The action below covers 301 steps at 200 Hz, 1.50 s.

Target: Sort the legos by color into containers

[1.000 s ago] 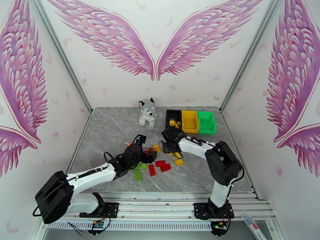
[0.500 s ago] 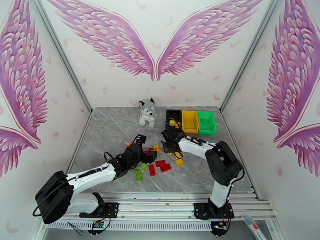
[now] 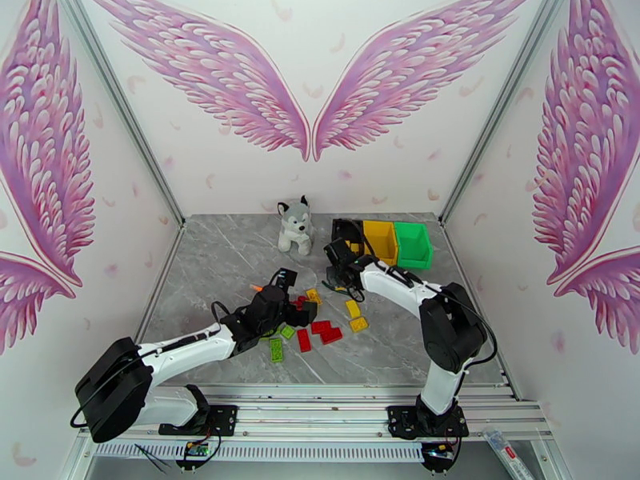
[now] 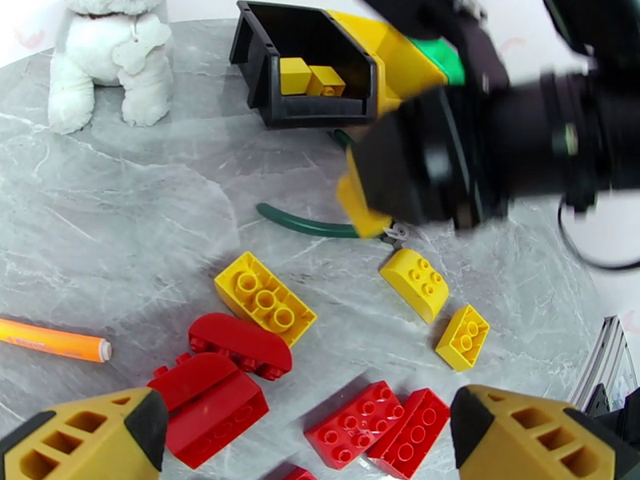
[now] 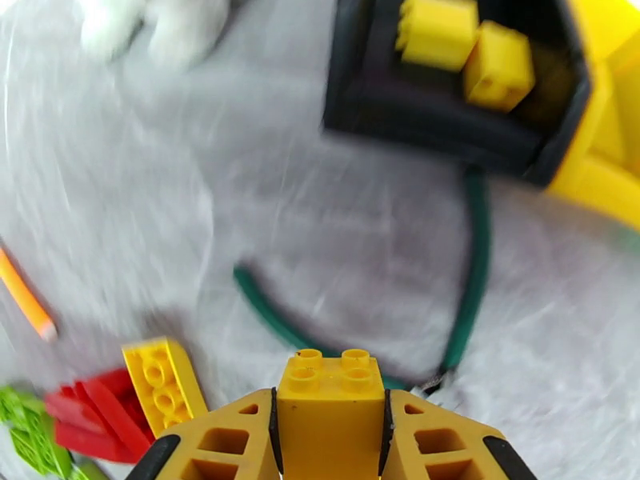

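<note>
Brick (image 5: 330, 394), glossy, four-studded, blocky, pinched in right tool (image 5: 330, 432).

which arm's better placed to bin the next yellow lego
Right. The right gripper is shut on a yellow lego, close to the black bin. The left gripper hangs open over red legos, farther from it.

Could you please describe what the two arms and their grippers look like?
Both the left arm and right arm have white links, bulky black joints and thin black cables. Their fingers are mustard-yellow with cut-out cells and black tips.
</note>
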Each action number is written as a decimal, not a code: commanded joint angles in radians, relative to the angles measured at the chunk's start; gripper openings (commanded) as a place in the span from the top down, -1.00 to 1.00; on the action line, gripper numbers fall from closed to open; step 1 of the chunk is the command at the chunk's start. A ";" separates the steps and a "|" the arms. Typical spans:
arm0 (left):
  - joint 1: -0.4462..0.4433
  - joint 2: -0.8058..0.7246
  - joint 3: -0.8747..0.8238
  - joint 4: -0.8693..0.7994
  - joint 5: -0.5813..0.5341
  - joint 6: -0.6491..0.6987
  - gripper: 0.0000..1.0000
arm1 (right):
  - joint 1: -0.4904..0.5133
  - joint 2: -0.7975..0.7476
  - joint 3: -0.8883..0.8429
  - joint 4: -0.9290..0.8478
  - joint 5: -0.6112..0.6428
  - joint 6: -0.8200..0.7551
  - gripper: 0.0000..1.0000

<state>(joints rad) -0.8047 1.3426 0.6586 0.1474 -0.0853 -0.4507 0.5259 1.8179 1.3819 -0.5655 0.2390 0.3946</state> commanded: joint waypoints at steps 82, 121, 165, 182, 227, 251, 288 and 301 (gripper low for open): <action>-0.007 -0.004 0.036 0.003 0.009 0.015 -0.98 | -0.145 0.358 0.700 -0.229 0.060 0.009 -0.07; -0.007 -0.023 0.029 -0.010 -0.021 0.017 -0.97 | -0.140 0.366 0.728 -0.254 0.035 0.011 -0.34; -0.003 -0.070 0.009 -0.025 -0.078 0.010 -0.98 | -0.076 0.151 0.387 -0.150 -0.009 -0.028 -0.33; 0.007 -0.088 -0.002 -0.025 -0.090 0.001 -0.97 | -0.055 0.061 0.241 -0.119 -0.054 -0.041 -0.32; 0.049 -0.070 -0.011 -0.019 -0.061 -0.037 -0.97 | 0.015 -0.165 -0.130 -0.065 -0.111 0.006 -0.33; 0.042 -0.039 -0.010 0.003 -0.022 -0.056 -0.98 | 0.019 -0.275 -0.327 0.000 -0.127 0.050 -0.41; -0.035 0.024 0.018 0.022 -0.030 -0.052 -0.98 | 0.019 -0.380 -0.499 0.029 -0.144 0.085 -0.52; -0.057 0.051 0.032 0.025 -0.029 -0.055 -0.97 | 0.019 -0.387 -0.524 0.023 -0.162 0.098 -0.51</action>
<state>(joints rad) -0.8230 1.3514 0.6571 0.1555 -0.1230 -0.4984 0.5446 1.4731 0.9016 -0.5934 0.1184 0.4477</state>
